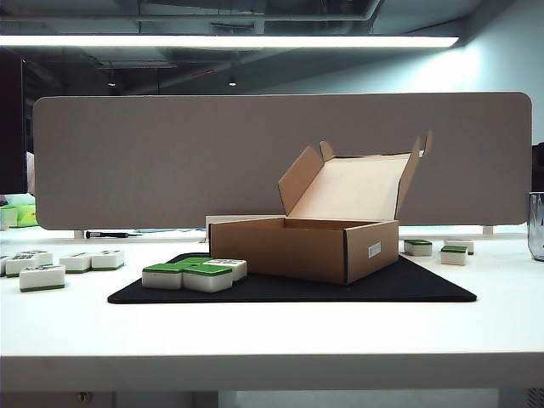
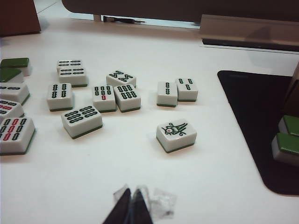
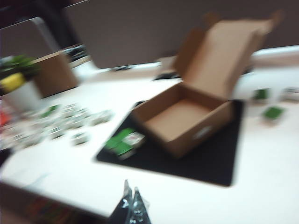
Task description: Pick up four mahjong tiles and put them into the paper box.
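Exterior view: the paper box sits on a black mat at the middle of the white table, flap lid standing open at the back; neither arm shows here.
Box inside: the right wrist view, though blurred, shows a bare pale floor, so by my reading no tile is in yet.
Mahjong tiles: a small cluster lies on the mat just beside the box's left front corner, mostly green backs up, one face up.
Spare tiles: many more lie scattered on the bare table to the left, most face up; a few more sit to the right of the box.
Left gripper: hangs above the table near the scattered tiles, jaws pressed together, holding nothing.
Right gripper: high over the near edge of the table, looking down at box and mat; tips appear pinched together with nothing between them, though blur makes this less sure.
Handling: the tiles look hard, dense and glossy, likely slippery on their polished faces but not fragile.
Where to hold: across the two long side walls, fingers coming straight down; the clustered tiles touch one another, so an outer one offers freer sides.
Box handling: light, stiff cardboard that could slide on the mat if bumped.
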{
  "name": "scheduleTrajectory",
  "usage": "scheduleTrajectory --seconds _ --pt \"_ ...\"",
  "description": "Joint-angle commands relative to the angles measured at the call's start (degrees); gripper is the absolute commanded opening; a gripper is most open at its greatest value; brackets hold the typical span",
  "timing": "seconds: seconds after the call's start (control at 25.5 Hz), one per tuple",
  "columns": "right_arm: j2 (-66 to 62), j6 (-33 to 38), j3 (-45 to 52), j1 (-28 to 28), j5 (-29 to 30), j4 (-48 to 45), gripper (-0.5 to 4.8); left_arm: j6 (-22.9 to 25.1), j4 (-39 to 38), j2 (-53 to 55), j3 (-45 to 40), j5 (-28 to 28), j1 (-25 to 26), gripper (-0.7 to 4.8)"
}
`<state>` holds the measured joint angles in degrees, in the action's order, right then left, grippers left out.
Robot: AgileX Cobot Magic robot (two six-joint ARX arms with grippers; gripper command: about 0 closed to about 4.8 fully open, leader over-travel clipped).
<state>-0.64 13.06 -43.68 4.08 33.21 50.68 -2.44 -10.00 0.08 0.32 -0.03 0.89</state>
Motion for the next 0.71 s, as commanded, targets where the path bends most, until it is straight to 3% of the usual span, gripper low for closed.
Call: scheduleTrajectory --seconds 0.04,0.39,0.51,0.71 --pt "0.6 0.7 -1.8 0.0 9.5 2.4 -0.02 -0.3 -0.7 0.0 0.0 0.3 0.0 -0.06" --pt "0.6 0.6 -2.3 0.0 11.9 4.0 -0.01 -6.2 -4.0 0.0 3.8 8.5 0.0 -0.06" --pt "0.6 0.4 -2.2 0.1 11.9 4.0 -0.01 -7.7 -5.8 1.0 9.4 11.5 0.0 -0.06" --pt "0.6 0.4 -2.2 0.1 11.9 4.0 -0.01 -7.4 -5.8 8.2 17.9 12.0 0.0 -0.05"
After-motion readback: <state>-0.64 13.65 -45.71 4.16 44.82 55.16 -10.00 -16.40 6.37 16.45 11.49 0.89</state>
